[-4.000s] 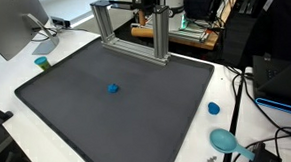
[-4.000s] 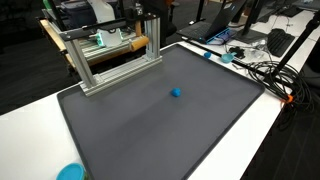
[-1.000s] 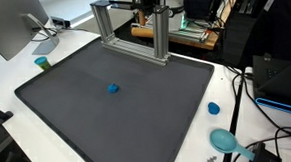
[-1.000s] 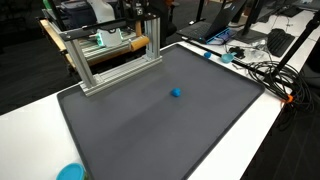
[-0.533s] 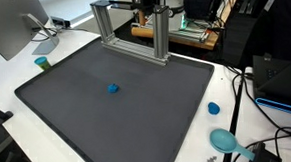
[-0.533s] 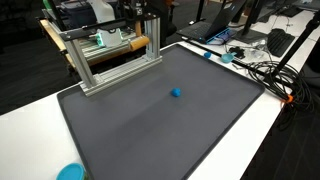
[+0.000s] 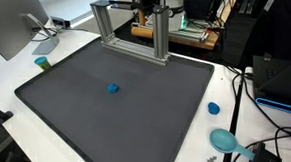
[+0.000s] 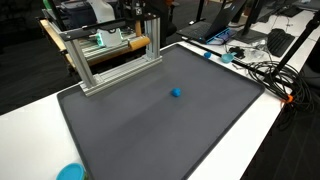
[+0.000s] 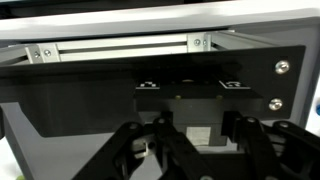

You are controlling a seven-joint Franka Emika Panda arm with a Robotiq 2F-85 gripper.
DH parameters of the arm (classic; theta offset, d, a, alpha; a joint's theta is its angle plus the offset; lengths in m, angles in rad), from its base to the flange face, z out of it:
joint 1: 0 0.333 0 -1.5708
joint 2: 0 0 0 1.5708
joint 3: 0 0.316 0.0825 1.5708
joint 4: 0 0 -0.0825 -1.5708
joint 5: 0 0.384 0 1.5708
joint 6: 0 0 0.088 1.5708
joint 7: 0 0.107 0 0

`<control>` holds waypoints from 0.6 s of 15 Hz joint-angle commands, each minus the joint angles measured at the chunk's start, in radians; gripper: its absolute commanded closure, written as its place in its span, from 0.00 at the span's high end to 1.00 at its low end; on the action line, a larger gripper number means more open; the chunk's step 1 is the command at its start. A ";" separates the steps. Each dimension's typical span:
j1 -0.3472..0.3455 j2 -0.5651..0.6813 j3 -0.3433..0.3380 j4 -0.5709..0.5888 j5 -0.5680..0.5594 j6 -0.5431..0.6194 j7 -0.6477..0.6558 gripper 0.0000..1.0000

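Silver aluminium extrusion frame (image 7: pixel 161 35) – two upright posts joined by a top crossbar, set on a base rail. It is seen standing upright at the far edge of the dark grey mat (image 7: pixel 88 124), in both exterior views (image 8: pixel 120 72). In the wrist view its slotted rail (image 9: pixel 120 47) is recorded close up, running level across the picture.

Small blue block (image 7: pixel 113 89) – found lying alone on the mat (image 8: pixel 150 130), near its middle and well apart from the frame (image 8: pixel 176 93).
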 commanded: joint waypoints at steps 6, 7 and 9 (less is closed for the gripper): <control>-0.017 -0.048 0.060 -0.012 -0.022 -0.015 0.113 0.74; -0.017 -0.047 0.063 -0.012 -0.021 -0.013 0.120 0.33; -0.013 -0.046 0.062 -0.010 -0.017 -0.014 0.113 0.36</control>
